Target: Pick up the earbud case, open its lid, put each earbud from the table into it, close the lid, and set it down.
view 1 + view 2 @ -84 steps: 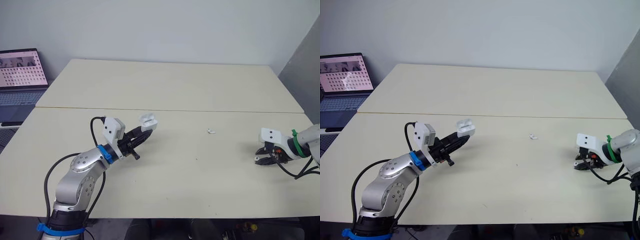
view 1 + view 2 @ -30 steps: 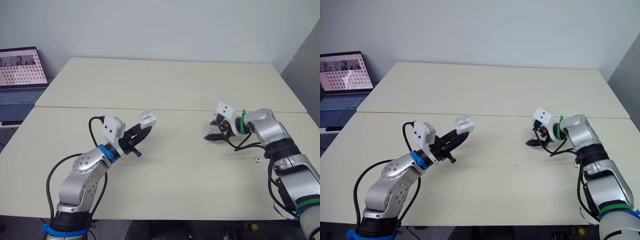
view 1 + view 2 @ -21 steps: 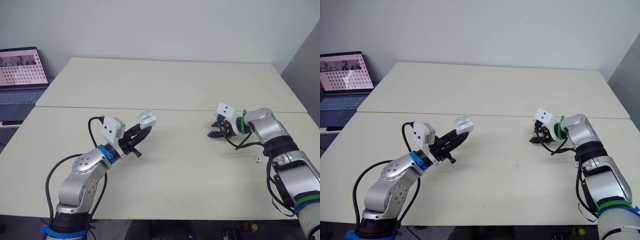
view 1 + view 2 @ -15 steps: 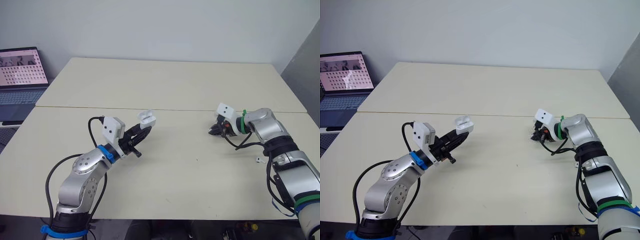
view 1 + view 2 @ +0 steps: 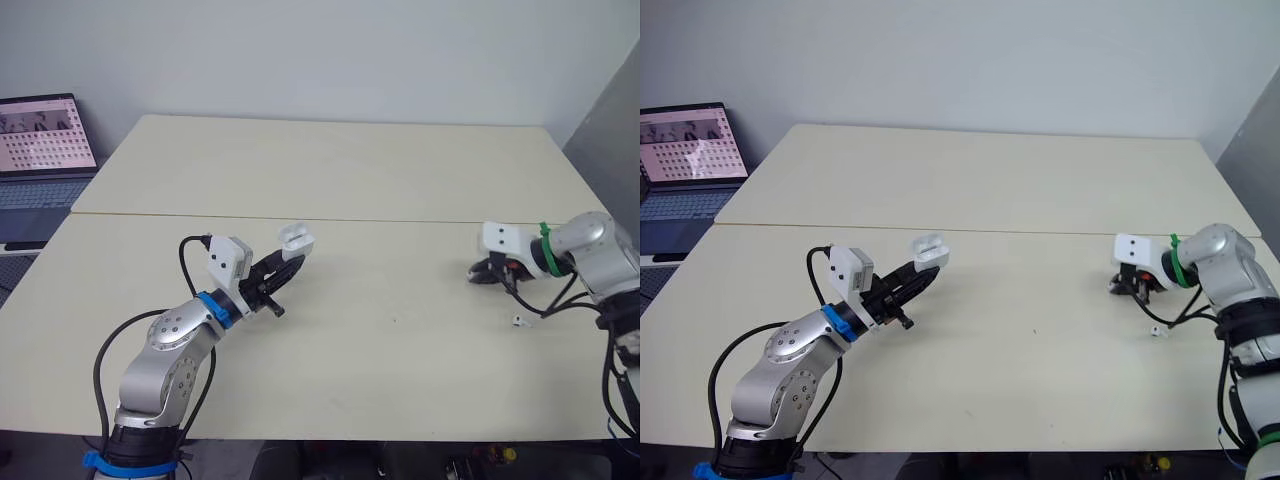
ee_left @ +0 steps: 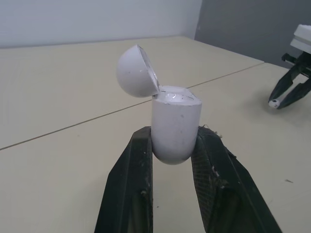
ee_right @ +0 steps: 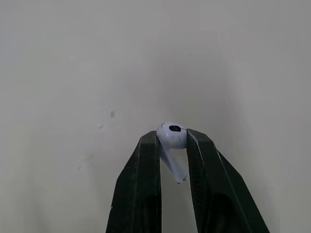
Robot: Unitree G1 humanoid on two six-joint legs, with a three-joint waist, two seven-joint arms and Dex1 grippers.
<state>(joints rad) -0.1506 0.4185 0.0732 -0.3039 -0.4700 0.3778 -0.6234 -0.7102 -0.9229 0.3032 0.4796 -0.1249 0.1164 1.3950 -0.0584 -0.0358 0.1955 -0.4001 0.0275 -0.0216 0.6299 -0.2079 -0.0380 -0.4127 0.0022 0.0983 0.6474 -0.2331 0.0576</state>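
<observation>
The white earbud case [image 5: 297, 239] is held above the table, upright with its round lid flipped open, and my left gripper [image 6: 174, 145] is shut on its lower body. My right gripper [image 7: 172, 141] is shut on a white earbud [image 7: 171, 135], whose stem hangs down between the fingers. That right gripper [image 5: 485, 273] hovers low over the table's right side, far from the case. A second white earbud [image 5: 518, 321] lies on the table just in front of it, nearer the front edge.
An open laptop [image 5: 40, 150] stands off the table's far left corner. A seam [image 5: 380, 221] runs across the cream tabletop between its two halves. The grey wall [image 5: 610, 110] rises at the right.
My right gripper shut on the earbud lying near the table's middle and carried it to the right. The left gripper with the open case has barely moved.
</observation>
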